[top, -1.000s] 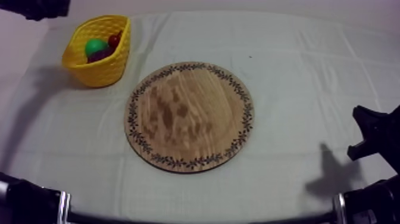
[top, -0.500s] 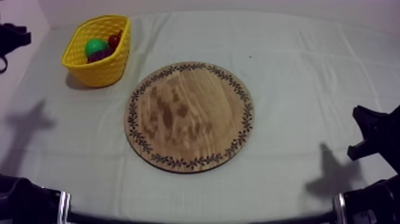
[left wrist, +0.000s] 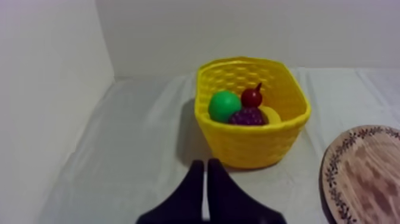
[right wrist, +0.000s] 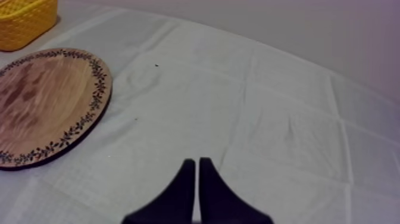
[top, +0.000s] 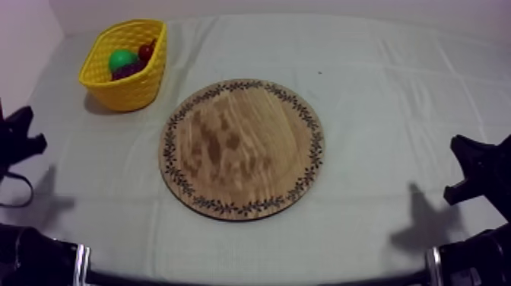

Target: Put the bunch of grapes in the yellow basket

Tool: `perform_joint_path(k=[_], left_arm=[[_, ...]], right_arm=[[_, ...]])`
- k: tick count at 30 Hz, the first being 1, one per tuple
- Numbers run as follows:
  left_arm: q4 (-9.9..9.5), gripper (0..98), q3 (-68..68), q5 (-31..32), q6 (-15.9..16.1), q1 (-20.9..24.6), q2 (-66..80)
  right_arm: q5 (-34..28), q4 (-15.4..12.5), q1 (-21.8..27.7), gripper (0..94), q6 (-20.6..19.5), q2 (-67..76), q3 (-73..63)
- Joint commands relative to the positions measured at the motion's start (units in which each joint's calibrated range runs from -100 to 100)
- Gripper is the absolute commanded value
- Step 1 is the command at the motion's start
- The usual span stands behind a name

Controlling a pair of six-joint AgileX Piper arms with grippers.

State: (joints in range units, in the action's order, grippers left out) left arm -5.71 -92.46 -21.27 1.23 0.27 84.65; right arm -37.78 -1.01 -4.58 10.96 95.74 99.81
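Grapes (left wrist: 246, 117) in yellow basket (top: 128, 93) near far-left edge, wooden board (top: 242, 149) central, left gripper (left wrist: 206, 163) and right gripper (right wrist: 196, 161) closed, at table sides.

The round wooden board with a patterned rim (left wrist: 363, 173) runs off the edge of the left wrist view. The front wall of the woven yellow basket (left wrist: 250, 149) hides the underside of the dark purple bunch of grapes (left wrist: 247, 117). A yellow piece (left wrist: 271, 113) beside them, perhaps a banana, is mostly covered.

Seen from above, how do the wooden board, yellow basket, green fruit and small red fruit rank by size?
Largest to smallest: wooden board, yellow basket, green fruit, small red fruit. None look alike.
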Motion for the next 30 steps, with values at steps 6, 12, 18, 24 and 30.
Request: perform_joint_path(k=[6,12,18,24,30], left_arm=[[-0.37,0.0,-7.2,-2.4,-1.7,-0.3,11.0],[0.96,0.0,-7.5,-5.0,-1.6,-0.4,14.3],[1.86,0.0,-7.5,-6.9,-1.3,-0.2,15.0],[2.24,0.0,-7.5,-8.2,-1.5,0.1,15.1],[2.35,0.0,-7.5,-8.7,-1.6,0.2,15.1]], right_arm=[[0.0,0.0,0.0,0.4,0.0,0.0,0.0],[0.0,0.0,0.0,0.4,0.0,0.0,0.0],[0.0,0.0,0.0,0.4,0.0,0.0,0.0],[0.0,0.0,0.0,0.4,0.0,0.0,0.0],[0.0,0.0,0.0,0.4,0.0,0.0,0.0]])
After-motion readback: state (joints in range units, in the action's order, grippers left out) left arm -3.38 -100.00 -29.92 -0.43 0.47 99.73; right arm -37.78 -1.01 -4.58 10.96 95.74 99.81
